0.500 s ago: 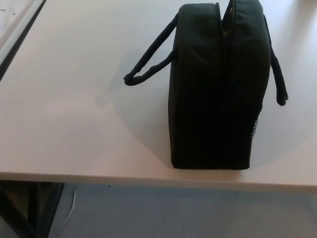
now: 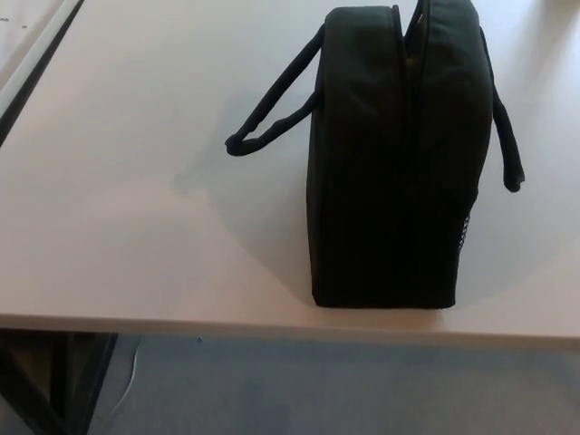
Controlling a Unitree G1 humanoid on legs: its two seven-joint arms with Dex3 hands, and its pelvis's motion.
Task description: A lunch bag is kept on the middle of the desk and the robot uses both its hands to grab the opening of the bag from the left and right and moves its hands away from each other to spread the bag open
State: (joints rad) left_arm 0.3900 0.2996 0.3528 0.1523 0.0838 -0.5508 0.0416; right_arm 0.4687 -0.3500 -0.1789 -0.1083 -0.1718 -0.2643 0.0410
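Head view: black lunch bag (image 2: 394,163) upright on pale desk (image 2: 136,199), neither hand visible

No part of the robot in view, neither arm, neither robot hand, nothing of its body to describe

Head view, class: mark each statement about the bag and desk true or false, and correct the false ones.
1. The bag stands on the desk. True.
2. Both robot hands grip the bag's opening. False: no hand is in view.
3. A handle hangs out on the bag's left side. True.
4. The bag is white. False: it is black.
5. The bag lies on the floor. False: it is on the desk, near its front edge.
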